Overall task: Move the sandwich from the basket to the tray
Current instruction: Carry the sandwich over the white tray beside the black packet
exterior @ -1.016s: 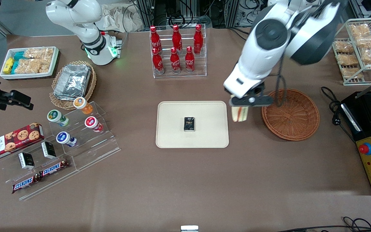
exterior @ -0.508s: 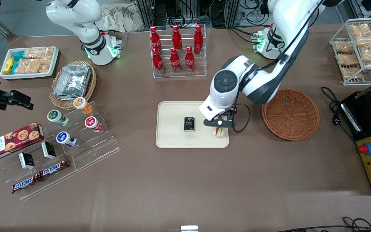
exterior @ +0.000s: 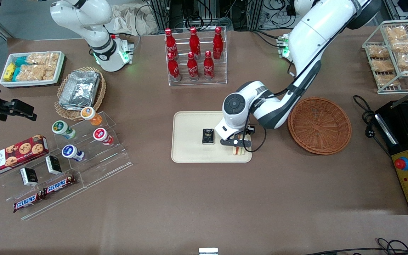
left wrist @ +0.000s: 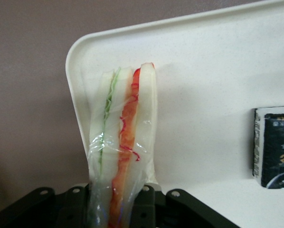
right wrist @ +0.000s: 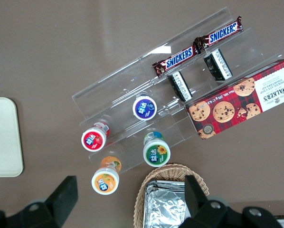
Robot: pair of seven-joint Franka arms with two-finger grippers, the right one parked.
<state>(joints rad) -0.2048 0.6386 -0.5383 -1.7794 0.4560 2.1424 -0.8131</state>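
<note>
My gripper [exterior: 238,144] is low over the cream-beige tray [exterior: 190,122], at its corner nearest the front camera and nearest the basket. It is shut on the sandwich [exterior: 238,151], a plastic-wrapped wedge of pale bread with red-orange and green stripes. In the left wrist view the sandwich [left wrist: 123,137] stands on edge between the fingers [left wrist: 146,206], over the tray's rounded corner [left wrist: 78,57]. The reddish-brown wicker basket [exterior: 319,125] sits beside the tray toward the working arm's end and holds nothing.
A small black box [exterior: 208,136] lies in the middle of the tray, beside the gripper. A clear rack of red cola bottles [exterior: 194,56] stands farther from the camera. Snack displays [exterior: 66,148] lie toward the parked arm's end; a black machine [exterior: 407,141] stands past the basket.
The gripper carried the sandwich from beside the basket over the tray's edge, then came down toward the tray's near corner. The basket and the black box have not moved.
</note>
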